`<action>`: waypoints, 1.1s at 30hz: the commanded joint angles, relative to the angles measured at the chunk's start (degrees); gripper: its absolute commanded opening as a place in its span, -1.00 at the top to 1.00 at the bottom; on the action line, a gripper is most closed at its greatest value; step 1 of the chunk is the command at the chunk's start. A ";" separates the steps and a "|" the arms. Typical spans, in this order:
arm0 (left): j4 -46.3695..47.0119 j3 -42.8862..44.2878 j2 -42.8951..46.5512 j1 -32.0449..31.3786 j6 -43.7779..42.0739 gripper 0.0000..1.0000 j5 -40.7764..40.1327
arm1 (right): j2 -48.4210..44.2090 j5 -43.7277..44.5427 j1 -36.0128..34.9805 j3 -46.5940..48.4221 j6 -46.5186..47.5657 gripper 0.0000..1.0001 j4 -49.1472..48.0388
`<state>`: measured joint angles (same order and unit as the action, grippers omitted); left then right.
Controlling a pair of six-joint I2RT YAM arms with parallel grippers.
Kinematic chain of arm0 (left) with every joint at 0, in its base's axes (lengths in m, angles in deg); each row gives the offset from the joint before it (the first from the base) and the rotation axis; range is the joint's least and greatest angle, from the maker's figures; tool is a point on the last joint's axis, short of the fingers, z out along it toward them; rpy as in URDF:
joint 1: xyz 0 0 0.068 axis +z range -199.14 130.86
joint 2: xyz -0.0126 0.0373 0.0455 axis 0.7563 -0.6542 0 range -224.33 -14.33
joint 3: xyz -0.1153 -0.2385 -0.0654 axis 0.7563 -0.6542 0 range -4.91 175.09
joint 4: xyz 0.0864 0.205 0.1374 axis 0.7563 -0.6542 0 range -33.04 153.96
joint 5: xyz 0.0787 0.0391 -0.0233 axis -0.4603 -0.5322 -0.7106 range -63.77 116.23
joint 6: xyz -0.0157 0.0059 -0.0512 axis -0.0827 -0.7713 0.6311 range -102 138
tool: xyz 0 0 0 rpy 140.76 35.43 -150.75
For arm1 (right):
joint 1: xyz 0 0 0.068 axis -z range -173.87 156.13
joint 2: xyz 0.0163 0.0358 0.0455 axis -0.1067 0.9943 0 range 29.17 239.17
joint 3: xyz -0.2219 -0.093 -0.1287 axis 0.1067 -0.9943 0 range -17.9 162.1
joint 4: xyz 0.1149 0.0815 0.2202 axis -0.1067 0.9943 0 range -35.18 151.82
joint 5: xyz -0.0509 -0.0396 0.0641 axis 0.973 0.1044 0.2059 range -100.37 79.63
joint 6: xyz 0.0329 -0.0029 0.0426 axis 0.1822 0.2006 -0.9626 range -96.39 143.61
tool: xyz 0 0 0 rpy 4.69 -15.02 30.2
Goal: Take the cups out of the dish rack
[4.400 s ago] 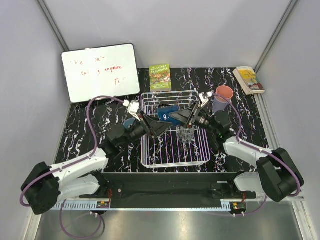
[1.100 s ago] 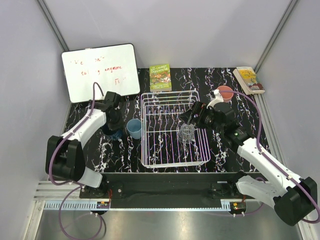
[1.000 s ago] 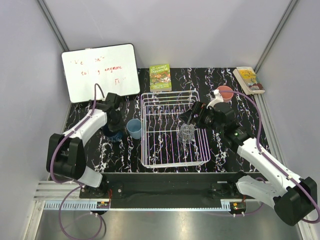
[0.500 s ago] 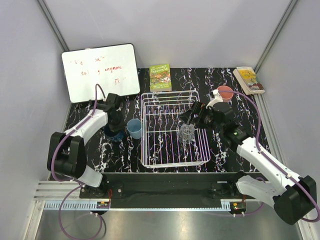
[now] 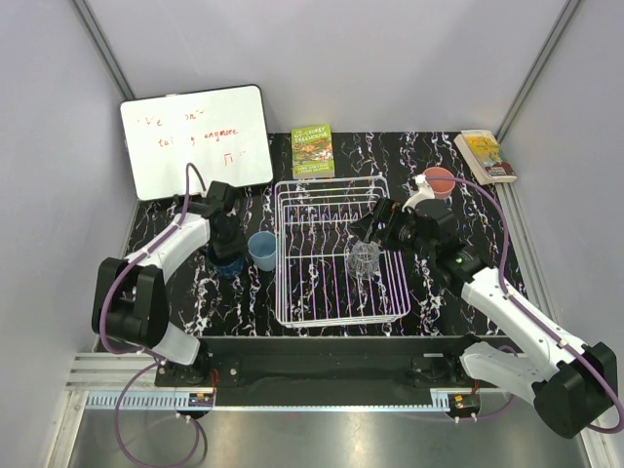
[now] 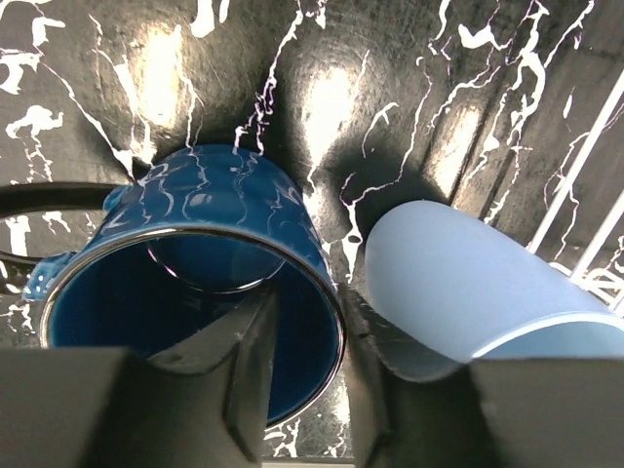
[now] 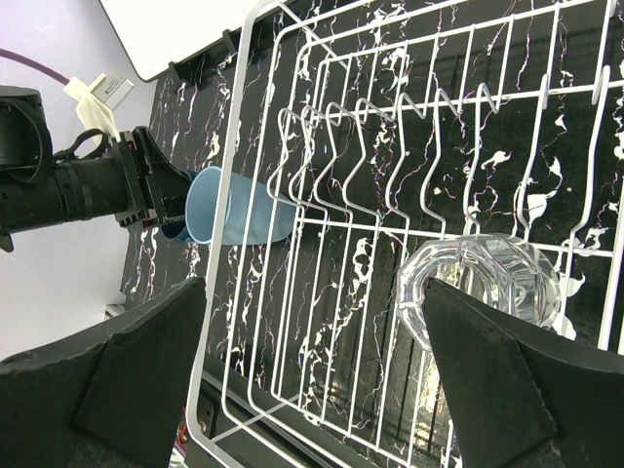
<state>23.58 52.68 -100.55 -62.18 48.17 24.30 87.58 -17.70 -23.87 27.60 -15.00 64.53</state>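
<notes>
The whiteboard (image 5: 195,136) carries red writing; only "anymore" reads. Left gripper (image 6: 307,307) straddles the dark blue cup (image 6: 205,224) wall, loosened; both it and one light blue cup (image 6: 458,283) stand on the table. The dish rack (image 5: 292,292) holds one clear glass (image 7: 483,288). Right gripper (image 5: 374,226) gapes wide. Rightward is one salmon-pink cup (image 5: 439,181).

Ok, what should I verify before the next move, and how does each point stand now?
1. dark blue cup upright on the table, outside the dish rack: ok.
2. left hand free of it: cannot tell; fingers straddle its wall.
3. right hand open: ok.
4. clear glass centred before right hand: not ok, off to one side.
5. dish rack holds only the clear glass: ok.
</notes>
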 commanded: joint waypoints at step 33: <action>0.91 9.74 26.62 -16.11 0.76 -0.42 -12.38 | -0.76 8.48 -0.06 3.20 8.63 -1.00 9.00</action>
<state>19.10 63.69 -76.03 -71.21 48.68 16.76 86.77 -13.20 -23.87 27.73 -10.57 68.53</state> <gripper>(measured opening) 0.702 0.999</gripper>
